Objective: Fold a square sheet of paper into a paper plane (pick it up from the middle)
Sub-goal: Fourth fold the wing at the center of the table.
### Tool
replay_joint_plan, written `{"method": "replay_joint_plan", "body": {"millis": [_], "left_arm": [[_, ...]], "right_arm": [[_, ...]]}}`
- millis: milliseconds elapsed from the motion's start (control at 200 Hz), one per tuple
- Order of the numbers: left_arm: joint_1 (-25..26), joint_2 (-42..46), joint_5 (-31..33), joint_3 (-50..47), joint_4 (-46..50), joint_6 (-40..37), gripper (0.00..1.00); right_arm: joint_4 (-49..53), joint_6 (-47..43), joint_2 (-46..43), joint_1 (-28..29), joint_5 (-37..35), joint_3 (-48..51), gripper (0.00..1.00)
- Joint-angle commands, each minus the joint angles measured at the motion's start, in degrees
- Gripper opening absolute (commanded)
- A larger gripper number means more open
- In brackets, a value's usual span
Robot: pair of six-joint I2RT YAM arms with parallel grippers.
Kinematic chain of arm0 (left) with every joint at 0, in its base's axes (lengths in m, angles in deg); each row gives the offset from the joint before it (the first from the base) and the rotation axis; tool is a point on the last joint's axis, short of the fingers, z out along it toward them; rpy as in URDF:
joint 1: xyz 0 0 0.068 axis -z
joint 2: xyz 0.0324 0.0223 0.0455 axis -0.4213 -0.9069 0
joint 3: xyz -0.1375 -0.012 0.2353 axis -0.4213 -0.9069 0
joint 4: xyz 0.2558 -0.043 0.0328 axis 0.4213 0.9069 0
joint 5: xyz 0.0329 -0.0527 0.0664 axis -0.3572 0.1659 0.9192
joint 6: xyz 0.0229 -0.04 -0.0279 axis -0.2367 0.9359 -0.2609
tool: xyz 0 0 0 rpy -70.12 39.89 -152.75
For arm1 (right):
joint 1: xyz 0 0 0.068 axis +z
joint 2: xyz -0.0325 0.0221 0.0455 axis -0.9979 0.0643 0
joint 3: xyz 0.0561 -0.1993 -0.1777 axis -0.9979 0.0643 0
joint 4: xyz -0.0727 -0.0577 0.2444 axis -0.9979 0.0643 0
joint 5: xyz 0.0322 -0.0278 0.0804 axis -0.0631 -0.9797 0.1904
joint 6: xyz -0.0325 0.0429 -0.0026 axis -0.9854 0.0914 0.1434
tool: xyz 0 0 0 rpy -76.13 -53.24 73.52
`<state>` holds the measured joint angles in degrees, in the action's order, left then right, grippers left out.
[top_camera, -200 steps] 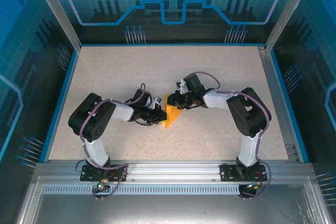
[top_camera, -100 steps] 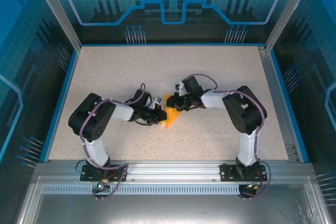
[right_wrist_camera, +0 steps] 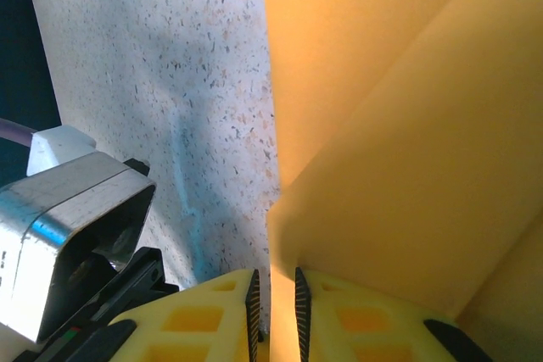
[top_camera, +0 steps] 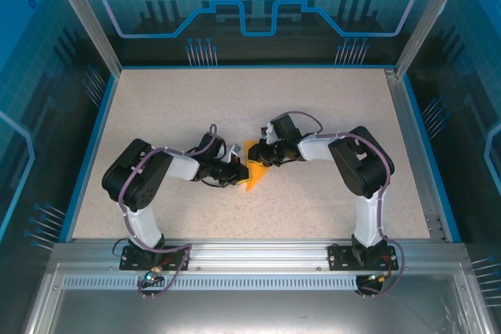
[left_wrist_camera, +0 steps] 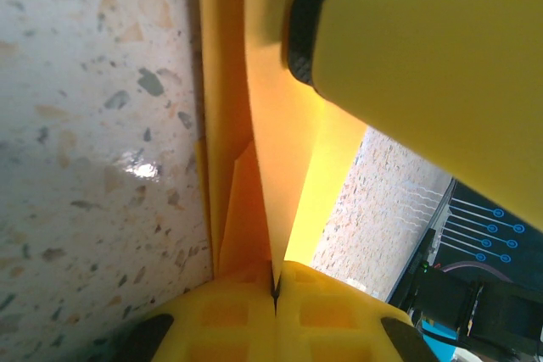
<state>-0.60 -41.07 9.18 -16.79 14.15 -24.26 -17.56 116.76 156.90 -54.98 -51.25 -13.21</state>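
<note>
Top external view has the folded paper sheet [top_camera: 254,168], a thin orange-yellow piece with sharp creases, lying near the middle of the speckled beige table [top_camera: 172,107], with both arms bent inward and meeting over it. The left gripper [top_camera: 237,171] reaches it from the left and the right gripper [top_camera: 263,156] from the upper right. Seen from the left wrist, the left gripper's yellow waffle-patterned fingers [left_wrist_camera: 229,311] are pressed together with a paper edge pinched in the seam between them. From there the sheet rises in smooth, narrow layered flaps that form a V-shaped fold beside the glossy stone-flecked tabletop. A broad, smooth yellow finger with a black rubbery tip [left_wrist_camera: 424,65] lies against the paper's upper part. In the right wrist view, the right gripper's fingers [right_wrist_camera: 204,320], also yellow with square recesses, are partly open, with the sheet's lower edge sitting loosely between them. Above them, flat overlapping panels of paper meet along a straight diagonal crease, and a silvery metal block [right_wrist_camera: 68,235] stands at the lower left.
</note>
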Motion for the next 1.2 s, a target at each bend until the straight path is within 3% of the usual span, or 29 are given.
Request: {"method": "replay_joint_plan", "body": {"millis": [0,275,380,650,905,1190], "left_arm": [[-0.80,-1.44,1.09,-1.29,4.30,-0.16,0.00],[-0.76,0.52,0.64,-2.34,5.60,-0.95,0.16],[-0.68,2.57,0.82,-2.93,7.49,-2.21,0.17],[-0.63,3.28,0.06,-2.46,8.83,-3.49,0.06],[-0.66,2.73,-4.15,-1.79,9.37,-5.20,0.02],[-0.65,1.24,-3.42,2.62,22.00,-10.47,0.01]], "right_arm": [[1.01,-0.79,2.31,-0.79,-0.10,-0.97,0.21],[2.43,-0.13,4.03,-0.93,-1.70,-0.52,0.20],[2.18,0.01,4.22,-0.93,-1.64,-0.19,0.20],[2.50,0.05,4.14,-1.00,-2.01,-0.05,0.20],[3.82,-0.55,4.26,-1.01,-3.14,0.73,0.19],[4.93,-0.65,5.08,-1.01,-4.26,1.26,0.18]]}}
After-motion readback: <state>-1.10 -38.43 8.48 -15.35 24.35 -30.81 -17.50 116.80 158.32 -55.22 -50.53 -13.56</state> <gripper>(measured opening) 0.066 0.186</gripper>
